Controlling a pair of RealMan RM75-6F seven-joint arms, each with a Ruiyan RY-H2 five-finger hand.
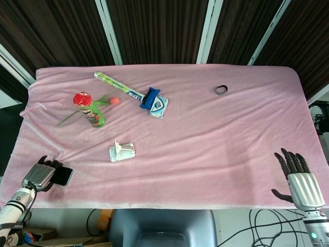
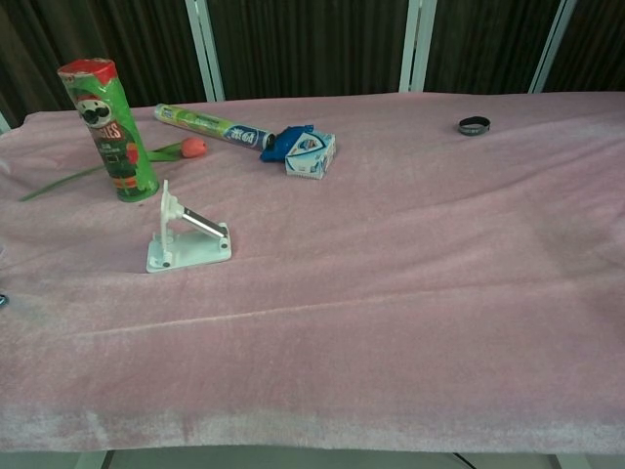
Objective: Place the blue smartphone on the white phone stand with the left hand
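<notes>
The blue smartphone [image 1: 63,176] looks dark and lies at the table's front left corner. My left hand [image 1: 38,175] grips its left end, fingers curled over it. In the chest view only a sliver of the smartphone [image 2: 2,301] shows at the left edge, and the hand is out of frame. The white phone stand [image 1: 122,151] sits on the pink cloth well to the right of and beyond the hand; the chest view shows the stand [image 2: 186,234] upright with its back plate raised. My right hand [image 1: 299,176] hovers off the front right corner, fingers spread, holding nothing.
A green chips can [image 1: 92,112] with a red lid stands behind the stand, with a tulip [image 1: 114,101] beside it. A long green tube [image 1: 117,86] and a blue-white pack [image 1: 155,102] lie farther back. A black ring [image 1: 221,90] lies at the back right.
</notes>
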